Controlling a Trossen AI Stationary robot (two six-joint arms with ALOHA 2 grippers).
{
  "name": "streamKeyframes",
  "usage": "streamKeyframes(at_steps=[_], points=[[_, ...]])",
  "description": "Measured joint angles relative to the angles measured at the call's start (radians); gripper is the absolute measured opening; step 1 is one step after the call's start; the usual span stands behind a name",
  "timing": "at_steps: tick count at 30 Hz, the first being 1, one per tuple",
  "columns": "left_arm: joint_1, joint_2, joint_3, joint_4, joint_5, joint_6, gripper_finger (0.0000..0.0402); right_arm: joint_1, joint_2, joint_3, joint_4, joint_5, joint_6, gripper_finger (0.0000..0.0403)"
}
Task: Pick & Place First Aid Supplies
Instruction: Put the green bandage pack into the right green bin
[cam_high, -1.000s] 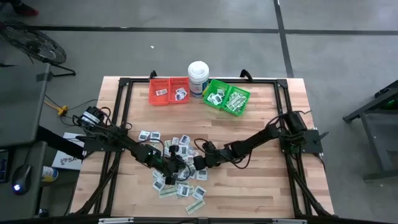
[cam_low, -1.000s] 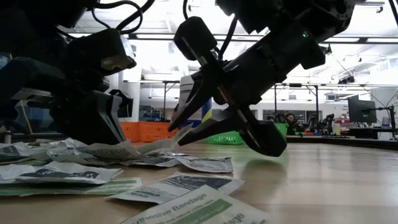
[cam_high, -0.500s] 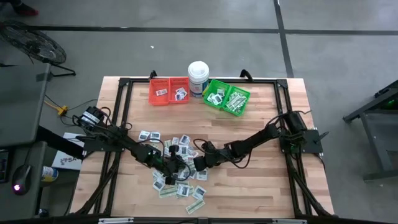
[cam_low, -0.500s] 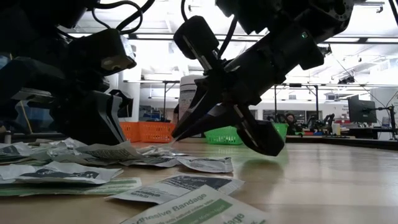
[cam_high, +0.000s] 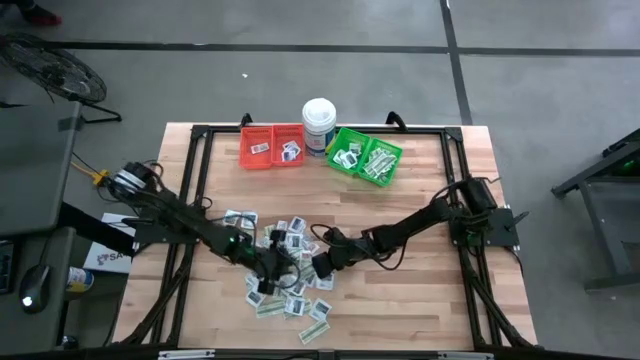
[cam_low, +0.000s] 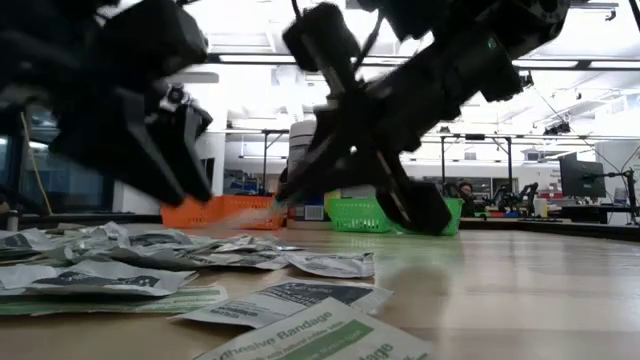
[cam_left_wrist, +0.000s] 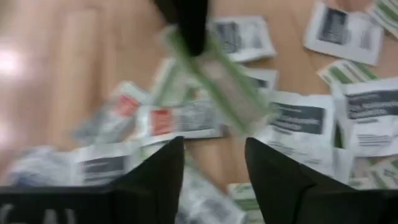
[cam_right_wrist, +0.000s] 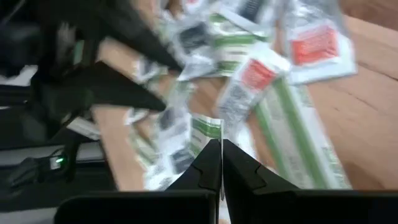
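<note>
The first aid supplies (cam_high: 285, 288) lie loose in a pile on the wooden table's near middle: square white packets and green-and-white strips. Both grippers are over that pile. My right gripper (cam_high: 316, 264) is shut on one green-and-white strip (cam_left_wrist: 225, 82). My left gripper (cam_left_wrist: 214, 163) stands open just left of it, facing the strip, with nothing between its fingers. The low view shows both grippers blurred, the right gripper (cam_low: 290, 198) slanting down toward the pile. My right gripper pinches the green-and-white strip by one end (cam_right_wrist: 207, 129) between its two fingertips. The fingers come slanting down from the table's right. The rest of the strip (cam_left_wrist: 233, 93) slants away from the fingers over the pile; whether its free end touches the pile, I cannot tell.
At the far edge stand a red bin (cam_high: 272, 146) and a green bin (cam_high: 365, 157), each with some packets inside, and a white round tub (cam_high: 319, 124) between them. Bare wood lies to the right of the pile and between pile and bins.
My right gripper has shut on the strip, which my left gripper held up from the pile a second ago. My left gripper has then opened, let go and risen straight up. The right gripper has lifted slightly with the strip.
</note>
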Motion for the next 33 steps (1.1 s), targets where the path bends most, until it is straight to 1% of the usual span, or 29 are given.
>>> streamKeyframes(at_steps=[3, 7, 11, 15, 20, 23, 27, 30, 33], points=[[-0.002, -0.1, 0.0, -0.058, -0.075, 0.01, 0.0191, -0.014, -0.037, 0.0, -0.024, -0.003, -0.05, 0.0], [-0.002, -0.233, 0.001, -0.163, -0.171, 0.025, 0.0194, -0.051, -0.111, 0.001, -0.085, -0.025, -0.13, 0.0], [-0.001, -0.356, 0.002, -0.244, -0.261, 0.033, 0.019, -0.101, -0.208, 0.001, -0.21, -0.06, -0.227, 0.0], [-0.001, -0.465, 0.003, -0.297, -0.327, 0.055, 0.0189, -0.178, -0.333, 0.001, -0.335, -0.107, -0.341, 0.0], [0.015, -0.584, 0.003, -0.367, -0.394, 0.061, 0.0189, -0.298, -0.514, 0.001, -0.565, -0.125, -0.486, 0.0], [0.055, -0.641, 0.004, -0.382, -0.391, 0.081, 0.0188, -0.396, -0.618, 0.001, -0.715, -0.132, -0.573, 0.0], [0.134, -0.682, 0.003, -0.378, -0.334, 0.13, 0.0188, -0.554, -0.72, 0.001, -0.892, -0.166, -0.69, 0.0], [0.2, -0.69, 0.003, -0.346, -0.27, 0.167, 0.0188, -0.678, -0.755, 0.001, -0.981, -0.221, -0.795, 0.0], [0.261, -0.692, 0.002, -0.329, -0.202, 0.199, 0.0188, -0.799, -0.756, 0.001, -1.034, -0.295, -0.916, 0.0]])
